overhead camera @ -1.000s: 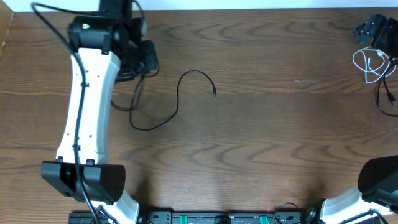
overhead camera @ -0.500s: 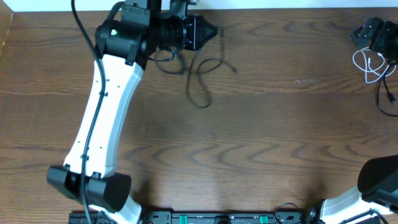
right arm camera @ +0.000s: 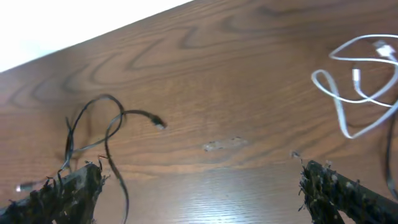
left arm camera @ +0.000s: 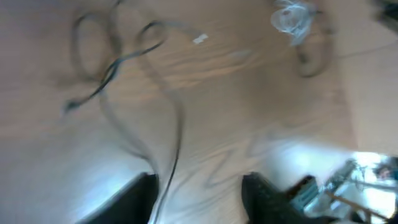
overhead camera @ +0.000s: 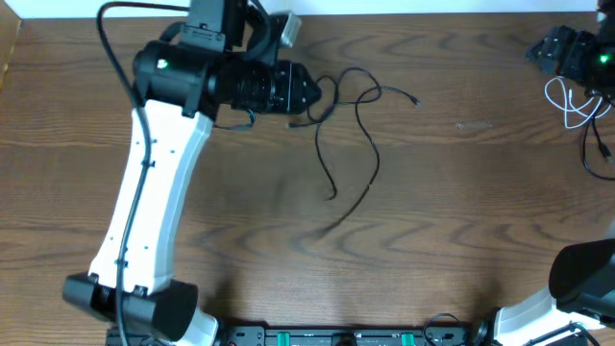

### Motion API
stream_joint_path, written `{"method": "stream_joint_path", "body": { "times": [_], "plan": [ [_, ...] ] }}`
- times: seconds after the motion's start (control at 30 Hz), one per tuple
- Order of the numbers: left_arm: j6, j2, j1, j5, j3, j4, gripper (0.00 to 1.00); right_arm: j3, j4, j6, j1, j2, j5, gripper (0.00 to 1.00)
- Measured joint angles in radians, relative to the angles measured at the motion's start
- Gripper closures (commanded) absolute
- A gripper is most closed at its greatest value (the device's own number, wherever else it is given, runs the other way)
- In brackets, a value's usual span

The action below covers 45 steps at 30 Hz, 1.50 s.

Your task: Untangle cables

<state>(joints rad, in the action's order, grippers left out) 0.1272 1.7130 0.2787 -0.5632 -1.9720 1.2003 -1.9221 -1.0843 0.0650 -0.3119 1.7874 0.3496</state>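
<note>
Thin black cable (overhead camera: 375, 159) sprawls in loose loops at upper centre of the dark wood-grain table (overhead camera: 461, 231). Its middle bend runs between the parted fingers of the left gripper (overhead camera: 312, 93); the wrist view is blurred, so contact is unclear. White looped cable (overhead camera: 567, 101) and a second black cable (overhead camera: 588, 154) lie upper right beside the right gripper (right arm camera: 199, 171), its fingers spread wide; a white strip lies beyond the table's top edge.

one black cable mid-table (overhead camera: 376, 159), one black cable at right edge (overhead camera: 587, 152), one white cable (overhead camera: 573, 120), two arms (overhead camera: 144, 202) (overhead camera: 581, 279)
</note>
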Motion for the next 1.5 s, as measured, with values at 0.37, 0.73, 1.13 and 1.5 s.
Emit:
{"method": "stream_joint_path", "body": {
  "times": [0.37, 0.73, 1.13, 1.5],
  "plan": [
    [-0.022, 0.076, -0.050, 0.338, 0.056, 0.024, 0.23, 0.001, 0.032, 0.003, 0.286, 0.098, 0.011, 0.05],
    [0.023, -0.004, -0.311, 0.387, 0.045, 0.057, 0.23, 0.002, 0.235, 0.224, 0.610, 0.361, -0.018, 0.01],
    [0.026, -0.004, -0.316, 0.386, 0.045, 0.061, 0.23, 0.005, 0.327, 0.591, 0.821, 0.455, -0.267, 0.01],
    [0.026, -0.004, -0.316, 0.386, 0.045, 0.069, 0.23, 0.006, 0.475, 0.691, 0.857, 0.583, -0.344, 0.28]
  ]
}}
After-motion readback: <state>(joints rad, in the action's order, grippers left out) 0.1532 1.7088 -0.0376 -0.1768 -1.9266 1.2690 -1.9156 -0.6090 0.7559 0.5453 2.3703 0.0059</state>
